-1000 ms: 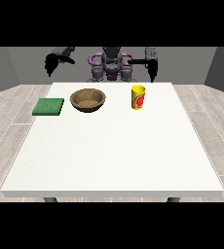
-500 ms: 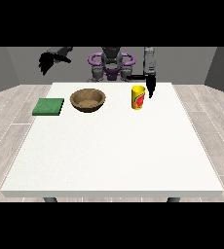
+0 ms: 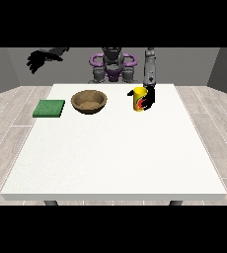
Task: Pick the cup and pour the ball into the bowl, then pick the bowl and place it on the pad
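The hand at the view's right (image 3: 148, 97) has come down since half a second ago and now sits against the yellow cup (image 3: 139, 99), which stands upright on the white table (image 3: 115, 153) exactly where it stood before. Dark fingers show at both the cup's near side and its rim, so the hand seems to be closing round it, though from this distance I cannot tell whether the grasp is complete.

The hand at the view's left (image 3: 38, 60) hangs raised and well away from the table, its fingers spread and holding nothing.

The wooden bowl (image 3: 89, 102) rests between the cup and the green pad (image 3: 49, 108), both unmoved. The ball is not visible, presumably inside the cup.

Of the task's 2 stages, the 1st is only beginning: lifting and pouring remain.
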